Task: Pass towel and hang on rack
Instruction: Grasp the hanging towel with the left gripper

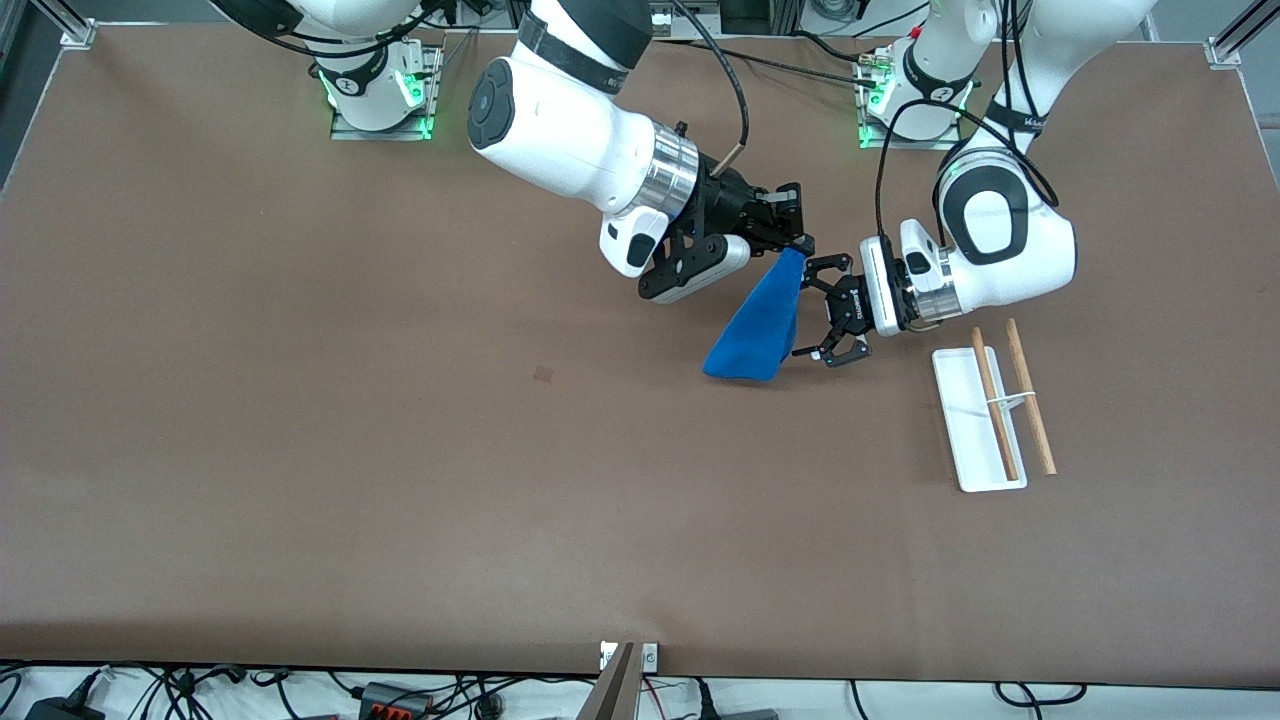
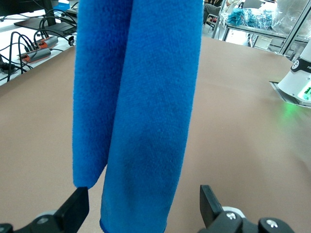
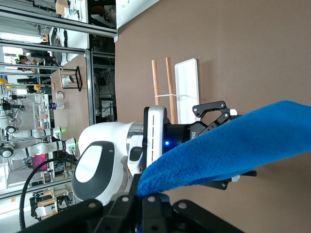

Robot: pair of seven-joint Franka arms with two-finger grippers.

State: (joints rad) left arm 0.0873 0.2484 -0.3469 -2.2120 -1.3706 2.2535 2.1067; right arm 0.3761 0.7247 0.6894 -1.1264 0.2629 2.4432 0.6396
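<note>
Two grippers meet mid-table: we see right gripper (image 1: 795, 240) pinching towel (image 1: 758, 325) by its top corner, towel hanging; left gripper (image 1: 826, 311) spread around it, near rack (image 1: 990, 410).

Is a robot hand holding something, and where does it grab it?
The right gripper pinches the towel by its top corner, so it hangs down. The left gripper is open around the towel, not gripping it yet.
</note>
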